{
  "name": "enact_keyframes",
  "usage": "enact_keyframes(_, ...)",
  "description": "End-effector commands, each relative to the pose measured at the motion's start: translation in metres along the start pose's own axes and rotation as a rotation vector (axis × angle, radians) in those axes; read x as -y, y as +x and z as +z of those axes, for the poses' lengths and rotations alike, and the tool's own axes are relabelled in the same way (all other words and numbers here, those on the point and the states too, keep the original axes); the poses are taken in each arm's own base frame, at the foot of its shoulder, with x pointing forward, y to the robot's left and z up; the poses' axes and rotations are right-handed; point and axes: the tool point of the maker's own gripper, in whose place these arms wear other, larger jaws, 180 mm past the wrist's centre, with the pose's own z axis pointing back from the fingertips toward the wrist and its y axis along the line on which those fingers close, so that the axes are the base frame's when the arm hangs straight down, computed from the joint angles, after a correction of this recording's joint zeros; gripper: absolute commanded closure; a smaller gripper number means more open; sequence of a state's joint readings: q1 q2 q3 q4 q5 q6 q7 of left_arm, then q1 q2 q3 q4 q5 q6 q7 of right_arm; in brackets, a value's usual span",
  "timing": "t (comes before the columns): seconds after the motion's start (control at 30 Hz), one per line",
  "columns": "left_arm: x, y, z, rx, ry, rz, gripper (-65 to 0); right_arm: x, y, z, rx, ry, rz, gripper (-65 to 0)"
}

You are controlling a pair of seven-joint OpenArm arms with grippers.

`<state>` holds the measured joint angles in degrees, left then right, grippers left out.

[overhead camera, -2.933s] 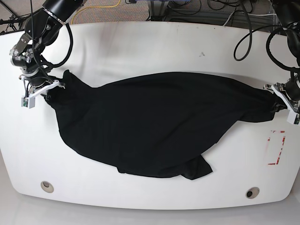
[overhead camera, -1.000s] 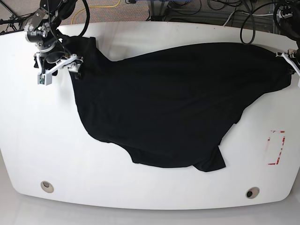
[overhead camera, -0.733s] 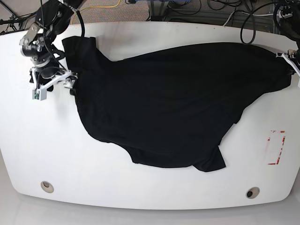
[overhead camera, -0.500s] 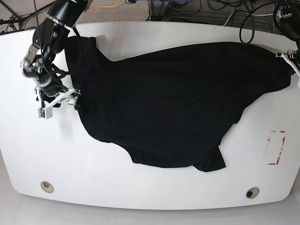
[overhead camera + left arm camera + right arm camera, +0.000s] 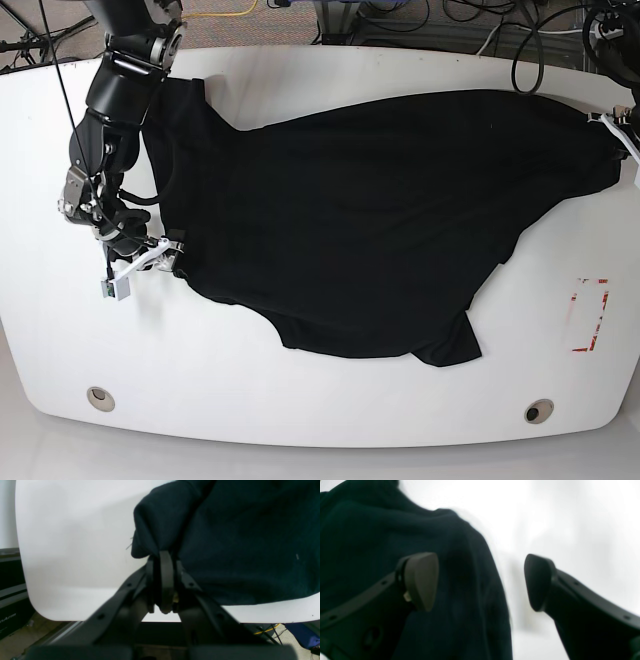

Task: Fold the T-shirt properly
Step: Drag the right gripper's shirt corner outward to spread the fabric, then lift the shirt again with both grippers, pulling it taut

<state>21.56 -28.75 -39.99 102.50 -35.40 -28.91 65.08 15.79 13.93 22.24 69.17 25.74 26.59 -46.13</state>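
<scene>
**Black shirt spread on a white table, one corner pinched**

The white table is big and has rounded corners. There is lots of bare white at the front and down the side by the right gripper. Two small round holes sit near the front edge, and a red mark sits near the side edge by the left arm. Cables lie on the floor behind the table.

The T-shirt is black and lies mostly flat across the back half of the table. One flap points toward the front edge. The far edge of the shirt runs close to the back edge of the table, so there is little room there.

The left gripper sits right at the table's side edge. Its jaws are pressed together on a bunched corner of the T-shirt. The cloth puffs up just past the tips, and more shirt lies flat on one side of the jaws. On the other side there is only bare table, then the table's rim.

The right gripper has its jaws wide apart, and nothing is pinched. The shirt's side edge runs through the gap between them. One fingertip is over the black cloth, and the other is over bare white table. I cannot tell if the fingertips touch the cloth, because the picture is blurry.
</scene>
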Motion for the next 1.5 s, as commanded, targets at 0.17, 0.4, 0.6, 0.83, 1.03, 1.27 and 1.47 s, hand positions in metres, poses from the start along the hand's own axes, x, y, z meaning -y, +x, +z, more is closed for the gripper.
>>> enact_keyframes(0.17, -0.007, 0.012, 0.007, 0.034, 0.024, -0.013, 0.0, -0.002, 0.011, -0.021, 0.027, 0.030, -0.002, -49.8)
enact_keyframes(0.4, -0.007, 0.016, 0.006, 0.046, 0.022, -0.013, 0.0, -0.007, 0.001, -0.037, 0.018, 0.047, -0.022, -49.6)
enact_keyframes(0.6, -0.008, 0.019, 0.006, 0.054, 0.025, -0.011, 0.0, -0.010, 0.001, -0.040, 0.028, 0.053, -0.025, -46.1)
enact_keyframes(0.83, -0.008, 0.020, 0.006, 0.057, 0.024, -0.011, 0.0, -0.010, 0.001, -0.040, 0.029, 0.053, -0.025, -11.6)
enact_keyframes(1.03, -0.007, 0.021, 0.006, 0.059, 0.022, -0.013, 0.0, -0.010, 0.005, -0.037, 0.037, 0.052, -0.014, 0.0)
enact_keyframes(1.27, -0.008, 0.041, 0.008, 0.111, 0.025, -0.015, 0.0, -0.012, 0.012, -0.018, 0.051, 0.041, 0.039, 0.0)
enact_keyframes(1.47, -0.009, 0.067, 0.013, 0.179, 0.036, -0.022, 0.0, -0.006, 0.032, 0.017, 0.084, -0.005, 0.090, 0.0)
